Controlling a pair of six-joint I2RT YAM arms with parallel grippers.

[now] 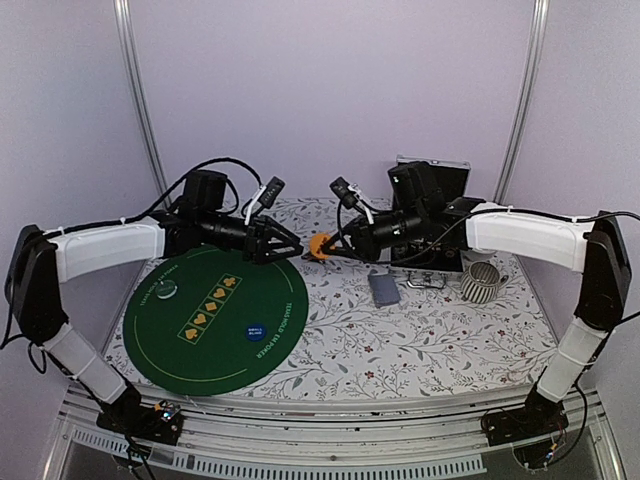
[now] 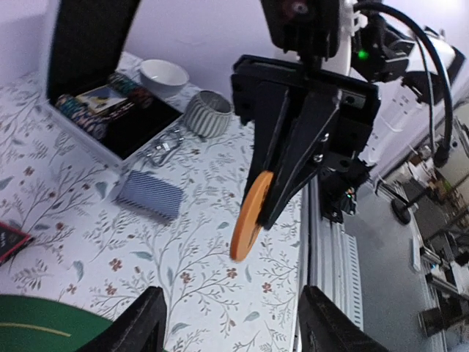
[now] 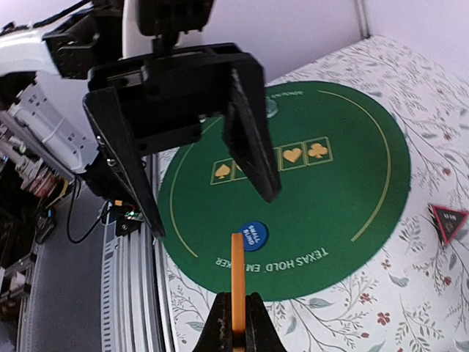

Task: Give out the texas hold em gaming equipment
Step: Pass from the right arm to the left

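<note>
Bare worktop [image 1: 430, 350] spreads toward the near right corner. Over the far middle, the right hand [image 1: 325, 246] pinches an orange disc [image 1: 318, 245]; the left hand [image 1: 297, 246] gapes wide, facing it, apart.

Left wrist view's edge cuts off the triangular marker [image 2: 11, 240].

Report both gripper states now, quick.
Left gripper: open, holding nothing.
Right gripper: closed on the orange disc, pinched by its edge.
</note>
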